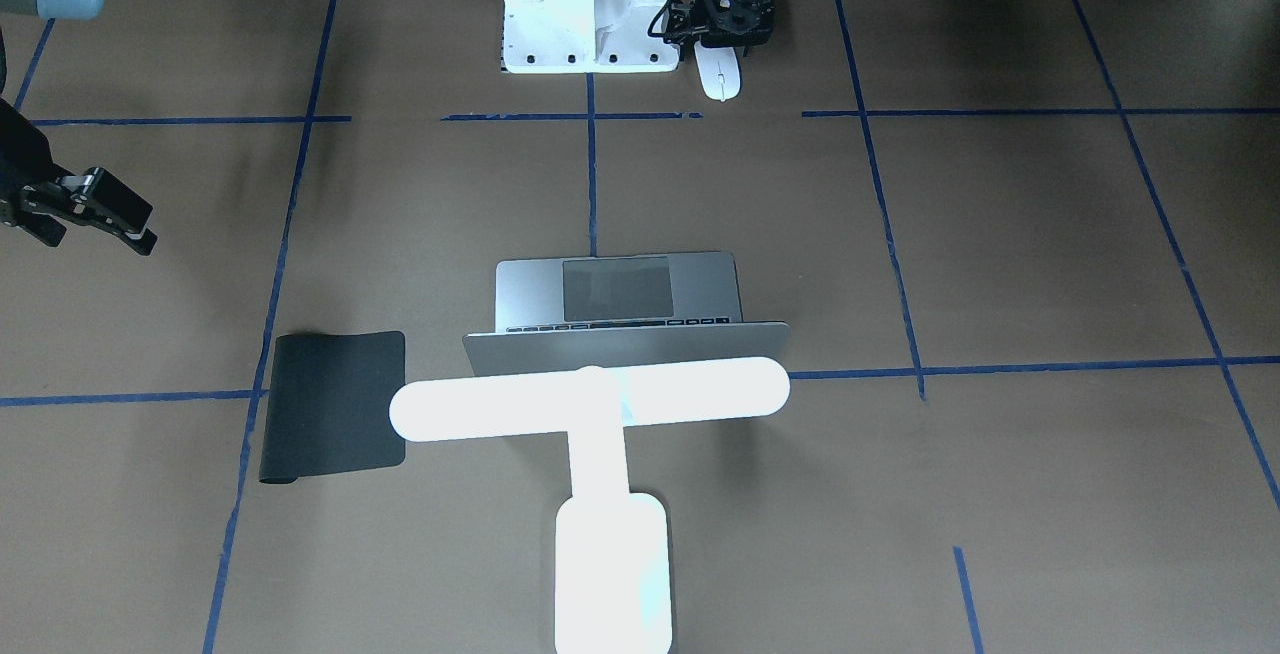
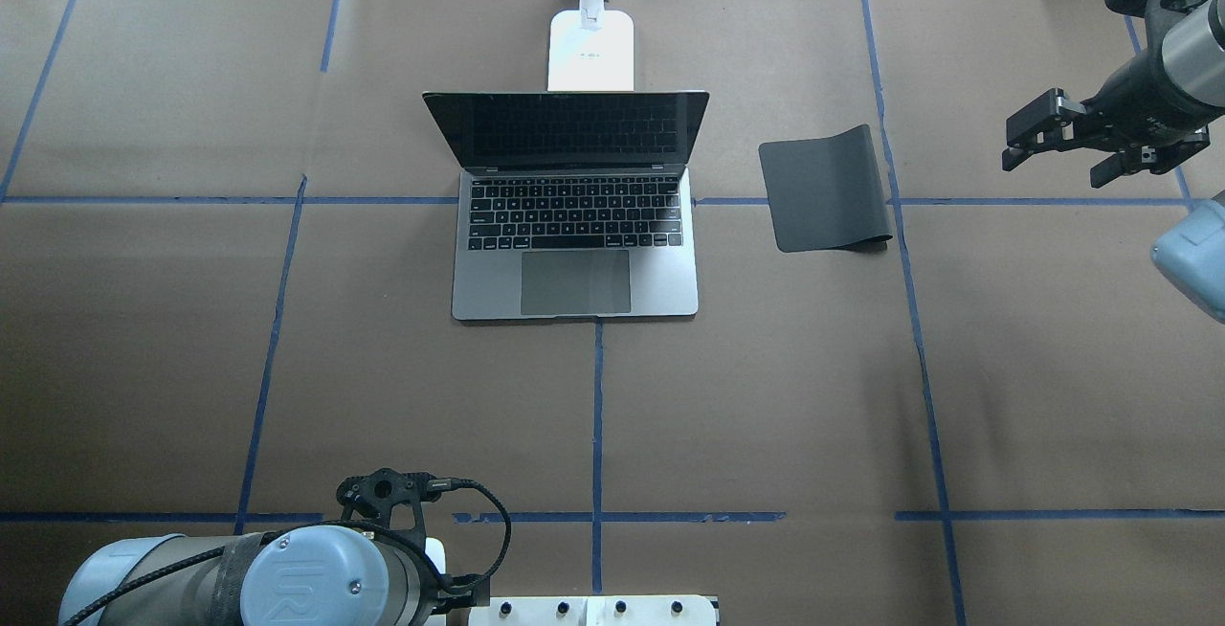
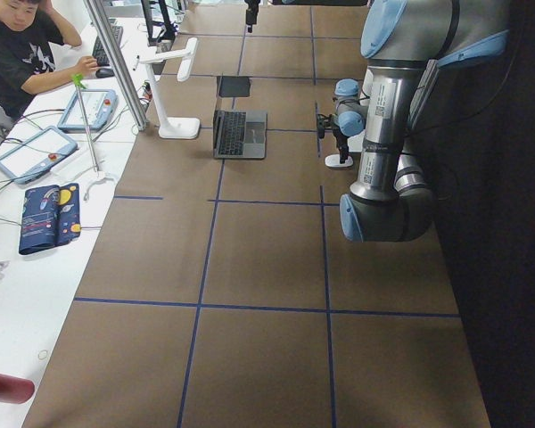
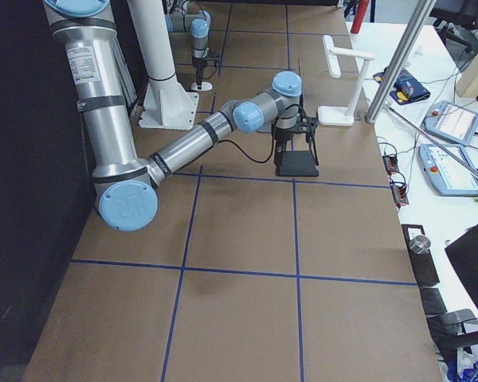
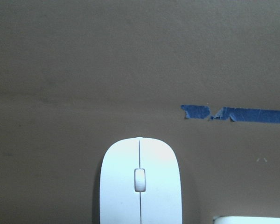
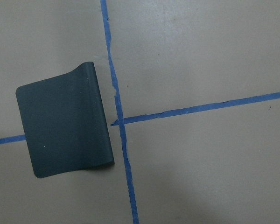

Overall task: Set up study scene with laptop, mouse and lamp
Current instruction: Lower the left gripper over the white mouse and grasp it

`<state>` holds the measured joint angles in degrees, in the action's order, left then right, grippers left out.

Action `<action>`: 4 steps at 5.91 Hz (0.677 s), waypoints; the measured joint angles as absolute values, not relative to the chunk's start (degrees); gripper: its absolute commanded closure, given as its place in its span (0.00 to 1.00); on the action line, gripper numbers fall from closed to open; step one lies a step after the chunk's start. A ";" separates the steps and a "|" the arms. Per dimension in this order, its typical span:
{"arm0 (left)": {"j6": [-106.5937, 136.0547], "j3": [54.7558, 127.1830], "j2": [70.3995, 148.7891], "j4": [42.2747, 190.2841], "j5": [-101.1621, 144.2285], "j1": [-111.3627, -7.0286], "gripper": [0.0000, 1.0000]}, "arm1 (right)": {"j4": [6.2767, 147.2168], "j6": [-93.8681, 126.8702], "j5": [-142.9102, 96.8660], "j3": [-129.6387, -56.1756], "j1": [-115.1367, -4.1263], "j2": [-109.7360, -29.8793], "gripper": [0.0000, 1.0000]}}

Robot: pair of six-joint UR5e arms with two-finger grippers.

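The open laptop [image 2: 574, 262] sits mid-table, its screen towards the far edge. The glowing white lamp [image 1: 590, 399] stands just behind its lid; its base [image 2: 590, 50] shows in the overhead view. The white mouse [image 1: 718, 74] lies on the table beside the robot pedestal and fills the bottom of the left wrist view [image 5: 140, 184]. My left gripper [image 1: 722, 42] is low at the mouse's rear end, its fingers open. My right gripper [image 2: 1057, 167] is open and empty, raised to the right of the black mat [image 2: 828, 190].
The black mat lies right of the laptop with one edge curled up [image 6: 63, 126]. The white bolted pedestal [image 1: 585, 4] stands right next to the mouse. Blue tape lines cross the brown table. An operator [image 3: 27, 45] sits at a side desk with tablets.
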<state>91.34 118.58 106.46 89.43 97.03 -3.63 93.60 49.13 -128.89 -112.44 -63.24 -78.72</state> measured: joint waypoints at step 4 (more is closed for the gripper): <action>90.93 117.35 106.31 90.02 97.17 -3.86 0.02 | 93.60 49.13 -128.93 -112.58 -63.26 -78.81 0.00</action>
<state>90.93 117.35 106.31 90.02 97.17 -3.86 93.60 49.13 -128.93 -112.58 -63.26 -78.81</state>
